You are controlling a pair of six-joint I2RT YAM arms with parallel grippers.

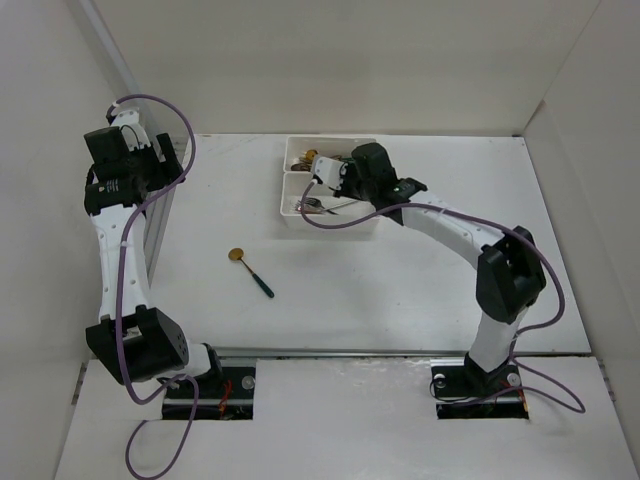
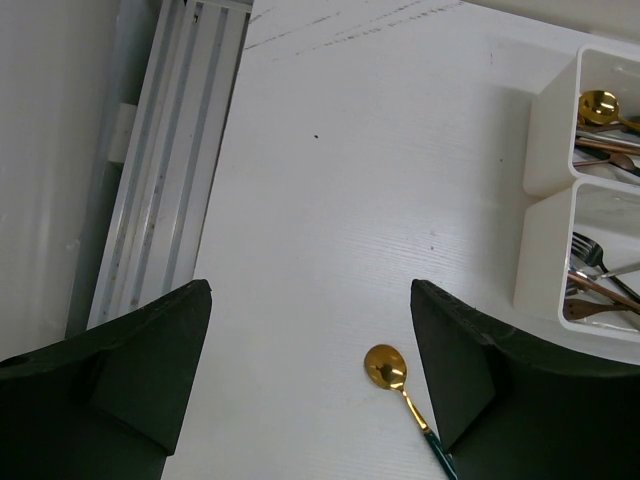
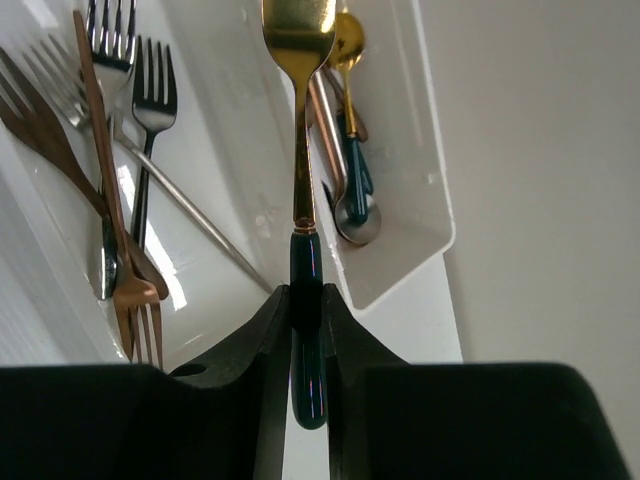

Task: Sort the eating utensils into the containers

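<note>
Between my right hand's [image 3: 305, 300] pinched fingers sits the green handle of a gold utensil [image 3: 298, 120], pointing away over the white trays [image 3: 415, 150], forks [image 3: 150, 90] left, spoons [image 3: 352, 190] right. My left hand [image 2: 310, 385] hangs wide above the table [image 2: 330, 200], a gold spoon [image 2: 386, 367] beside its right finger.

Both arms are the same build: left arm [image 1: 118, 250] and right arm [image 1: 445, 225] have white moulded link shells and chunky black joint housings [image 1: 508, 272]. A thin purple cable [image 1: 175, 125] runs loose along each arm to black base plates [image 1: 480, 385], with red wiring [image 1: 222, 392] at the left base. Left gripper [image 2: 310, 285] and right gripper [image 3: 305, 290] have matte black wedge fingers [image 2: 150, 380].
</note>
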